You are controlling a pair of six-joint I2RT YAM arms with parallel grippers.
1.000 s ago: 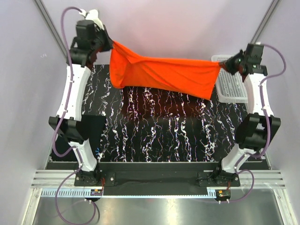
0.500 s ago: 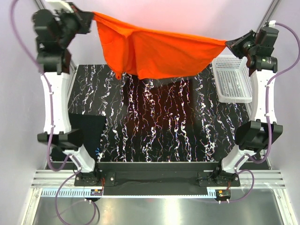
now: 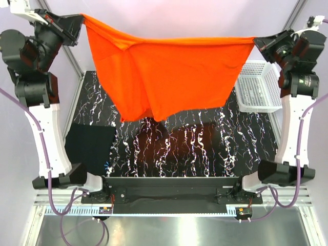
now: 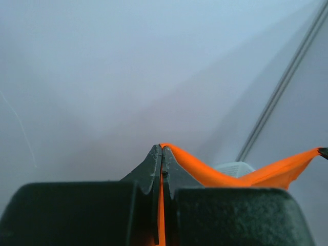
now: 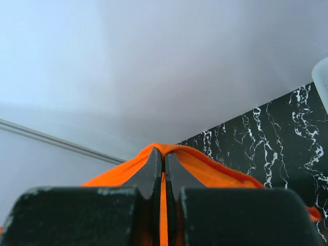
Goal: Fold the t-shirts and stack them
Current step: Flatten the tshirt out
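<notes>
Left tool [image 3: 82, 18] and right tool [image 3: 255, 40] tight on orange-red t-shirt [image 3: 169, 72] over marbled mat [image 3: 205, 148], basket [image 3: 256, 88] nearby.

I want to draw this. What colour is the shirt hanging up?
The t-shirt is plain bright orange-red, clearest in the top camera view.

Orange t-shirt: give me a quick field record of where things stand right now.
orange t-shirt: lifted, spread between both grippers, hanging, seems clear of the mat
left gripper: shut on one top corner
right gripper: shut on the other top corner
black t-shirt: folded rectangle, near left, at the mat's edge
basket: far right
</notes>
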